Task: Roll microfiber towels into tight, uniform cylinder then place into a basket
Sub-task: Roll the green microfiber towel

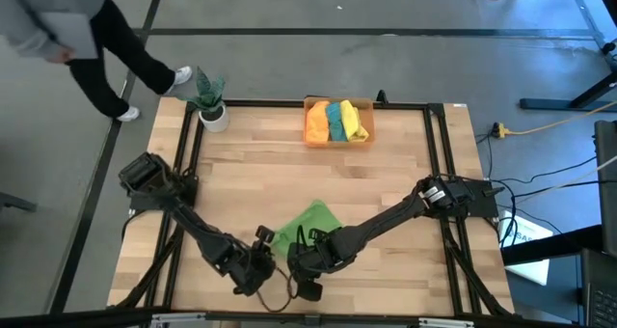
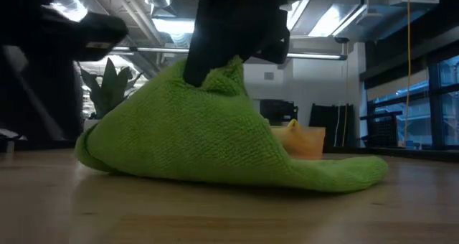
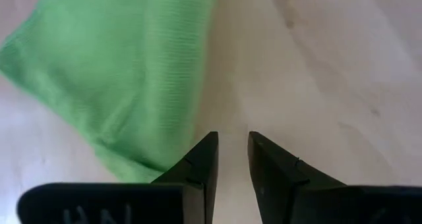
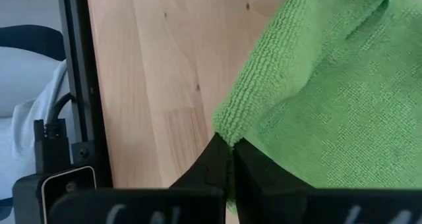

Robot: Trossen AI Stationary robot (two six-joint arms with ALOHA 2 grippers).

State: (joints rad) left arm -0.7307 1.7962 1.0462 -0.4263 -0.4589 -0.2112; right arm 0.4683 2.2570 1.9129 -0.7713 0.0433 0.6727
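the light green towel (image 2: 215, 136) fills the near part of the low view, one corner pinched up into a peak while the rest slopes down and lies flat on the table (image 1: 386, 183). from above it sits at the near middle of the wood, with bare boards open on every side and the near edge of the table not far behind the arms. the right gripper (image 4: 232, 151) has its fingers closed on the towel's hemmed edge, holding that corner lifted off the wood. the left gripper (image 3: 232, 159) hovers just beside the cloth, its fingers slightly apart with nothing between them, the towel's edge lying next to one fingertip. well apart, at the far edge, the orange basket (image 1: 368, 138) holds rolled orange, teal and yellow towels side by side. a potted plant (image 1: 211, 104) stands at the far left corner, and a person (image 1: 72, 34) walks past beyond it.
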